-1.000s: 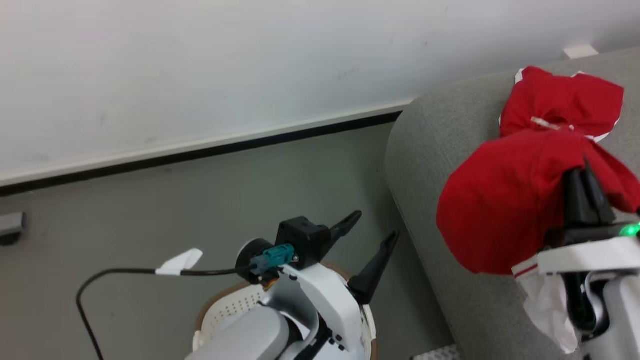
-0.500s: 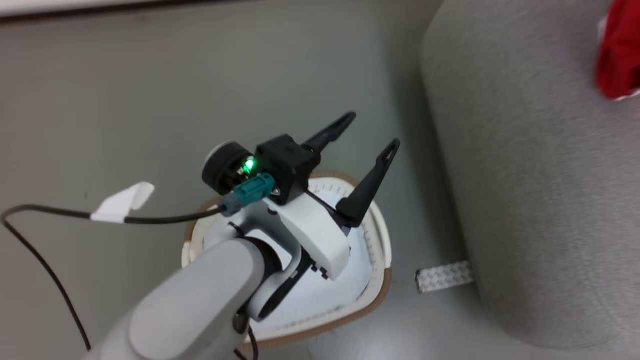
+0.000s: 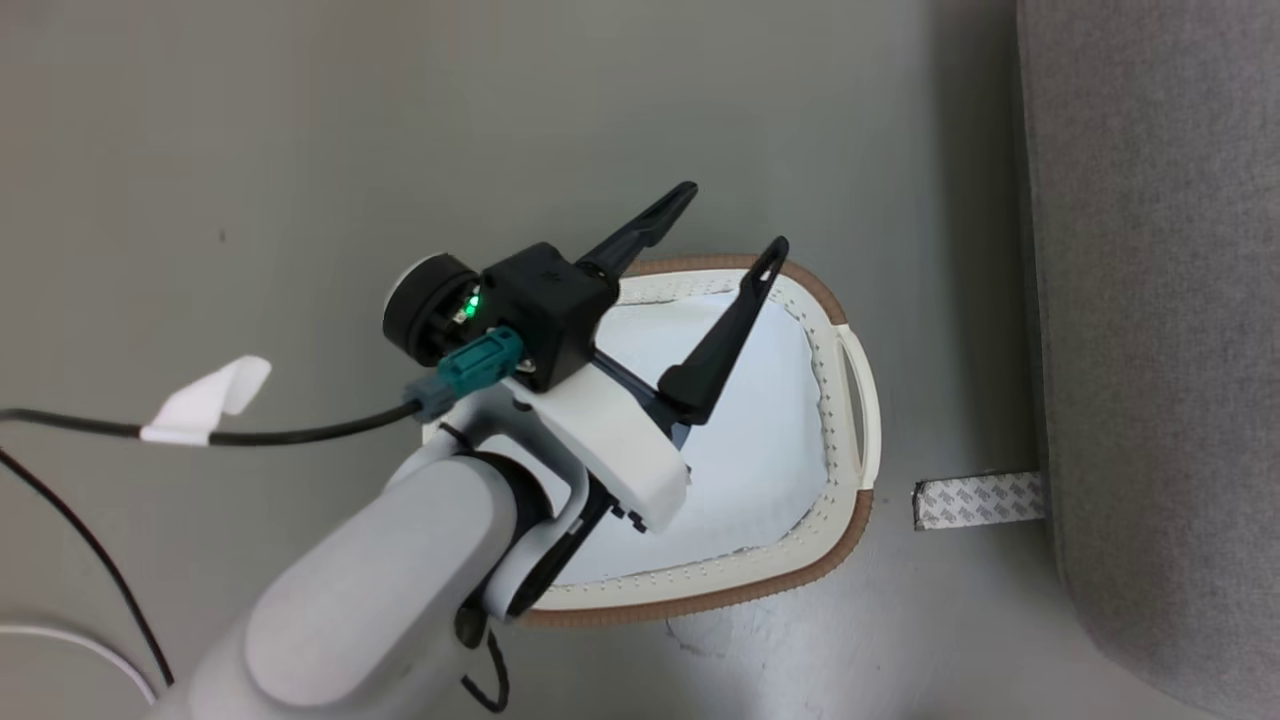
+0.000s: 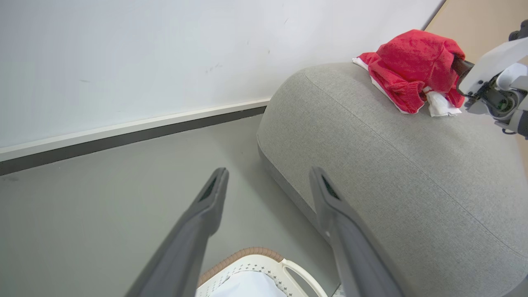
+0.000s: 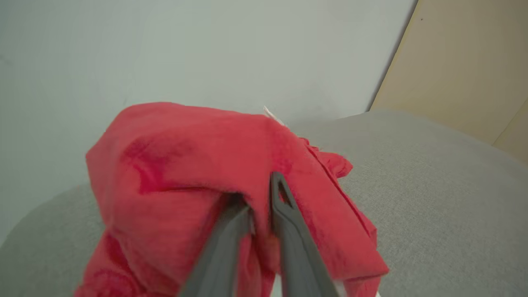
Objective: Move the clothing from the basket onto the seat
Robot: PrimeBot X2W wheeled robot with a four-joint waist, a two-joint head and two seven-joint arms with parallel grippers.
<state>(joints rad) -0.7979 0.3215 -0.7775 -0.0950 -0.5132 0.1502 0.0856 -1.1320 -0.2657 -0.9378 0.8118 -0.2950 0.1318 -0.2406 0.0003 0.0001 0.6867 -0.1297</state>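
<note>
Pinching red clothing [image 5: 185, 156] on the sofa [image 5: 433, 185] with the right gripper [image 5: 258, 187].
Fingers [image 5: 288, 214] nearly together, a fold of red fabric caught between; rest of the clothing heaped with a white cloth [image 4: 439, 105] on the grey sofa's rounded top, near the wall [image 4: 123, 53]. Left gripper [image 3: 735, 217] spread wide, holding nothing, above the cream basket [image 3: 700, 590] on the floor [image 3: 250, 150] near the sofa, flat white lining inside.

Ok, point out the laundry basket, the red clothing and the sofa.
laundry basket [image 3: 760, 578]: head view, lower rim.
red clothing [image 4: 412, 53]: left wrist view, upper fold.
sofa [image 4: 392, 165]: left wrist view, grey top.
</note>
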